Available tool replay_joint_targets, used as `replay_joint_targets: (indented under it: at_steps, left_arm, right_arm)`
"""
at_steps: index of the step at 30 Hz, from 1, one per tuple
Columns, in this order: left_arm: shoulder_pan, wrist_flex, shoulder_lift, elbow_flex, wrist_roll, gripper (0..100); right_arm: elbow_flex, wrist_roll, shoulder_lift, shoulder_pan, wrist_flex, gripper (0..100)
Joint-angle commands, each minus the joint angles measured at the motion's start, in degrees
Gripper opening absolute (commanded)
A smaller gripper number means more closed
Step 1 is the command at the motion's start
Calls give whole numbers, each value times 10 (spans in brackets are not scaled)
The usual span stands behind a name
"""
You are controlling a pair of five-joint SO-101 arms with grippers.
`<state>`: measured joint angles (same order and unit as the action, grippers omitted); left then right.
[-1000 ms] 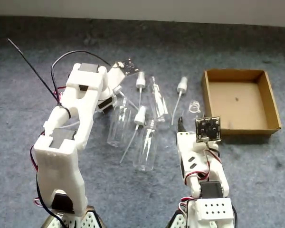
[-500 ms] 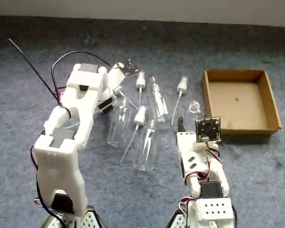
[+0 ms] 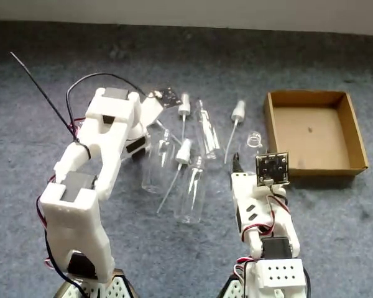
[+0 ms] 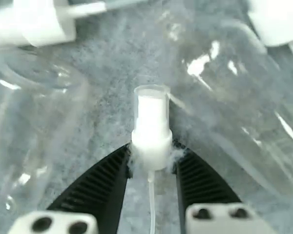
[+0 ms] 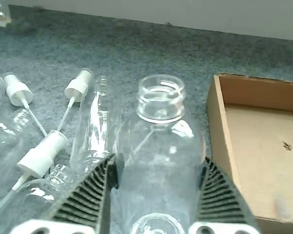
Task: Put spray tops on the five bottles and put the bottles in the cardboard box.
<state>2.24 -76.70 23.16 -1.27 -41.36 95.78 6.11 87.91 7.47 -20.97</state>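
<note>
The left hand [image 4: 151, 157] was clamped on a white spray top [image 4: 151, 122] among clear bottles [image 4: 34, 112]. The right hand [image 5: 157, 168] held an uncapped bottle [image 5: 160, 136] near the cardboard box [image 5: 219, 126].

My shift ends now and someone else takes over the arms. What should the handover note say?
Left gripper: shut on a spray top, low over the carpet.
Right gripper: shut on an uncapped bottle.
The other bottles and loose tops lie on the carpet beside the box.
Done: no bottle seen capped, box empty.
Left: cap every bottle, then load them all into the box.
</note>
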Motion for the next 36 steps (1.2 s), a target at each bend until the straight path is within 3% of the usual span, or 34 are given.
replay_joint_targets:
  at_steps: [1, 9, 16, 20, 22, 28, 36]
  left_arm:
    - [9, -70, -90, 1, -3, 41]
    - [9, -143, -182, 0, -2, 41]
    - [9, -149, -320, 0, -1, 43]
    - [27, -149, -388, 4, 1, 42]
    - [45, -148, -413, 4, 44, 42]
    - [100, -49, -465, 9, 251, 42]
    - [168, 120, -508, 86, 287, 41]
  right_arm:
    - [62, -5, 12, 26, 15, 114]
    - [62, -2, 12, 31, 15, 114]
    - [62, -2, 12, 101, 15, 114]
    - [62, -4, 12, 104, 15, 114]
    - [62, -2, 12, 105, 15, 114]
    - [62, -5, 12, 105, 47, 114]
    - [62, -5, 12, 106, 102, 114]
